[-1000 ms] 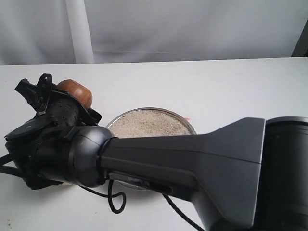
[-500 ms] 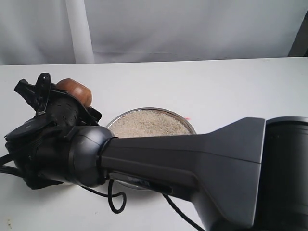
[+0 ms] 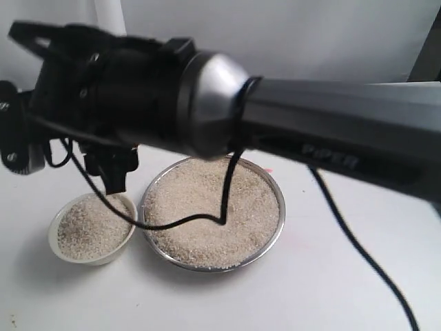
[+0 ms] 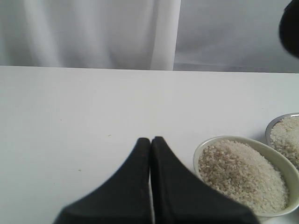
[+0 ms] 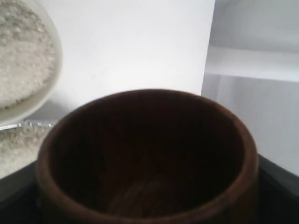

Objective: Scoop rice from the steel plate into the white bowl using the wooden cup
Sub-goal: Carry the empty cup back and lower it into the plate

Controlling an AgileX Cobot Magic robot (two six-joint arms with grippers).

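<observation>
The steel plate (image 3: 277,222) sits mid-table, heaped with rice (image 3: 207,214). Just left of it stands the white bowl (image 3: 91,258), about full of rice (image 3: 86,229). My right arm reaches across, raised over the bowl and the plate's left side. Its wrist hides the wooden cup in the exterior view. In the right wrist view the wooden cup (image 5: 145,97) fills the frame with a dark, empty inside, and my right gripper (image 5: 147,196) holds it. My left gripper (image 4: 150,140) is shut on nothing, raised over the table beside the bowl (image 4: 205,145).
A black cable (image 3: 176,222) hangs from the right arm and loops over the plate's rice. A second cable (image 3: 358,248) trails across the table at the right. A pale curtain backs the table's far edge.
The right arm has risen from low over the bowl's spot to well above it. The bowl of rice and the whole plate now show, and the cup no longer shows in the exterior view.
</observation>
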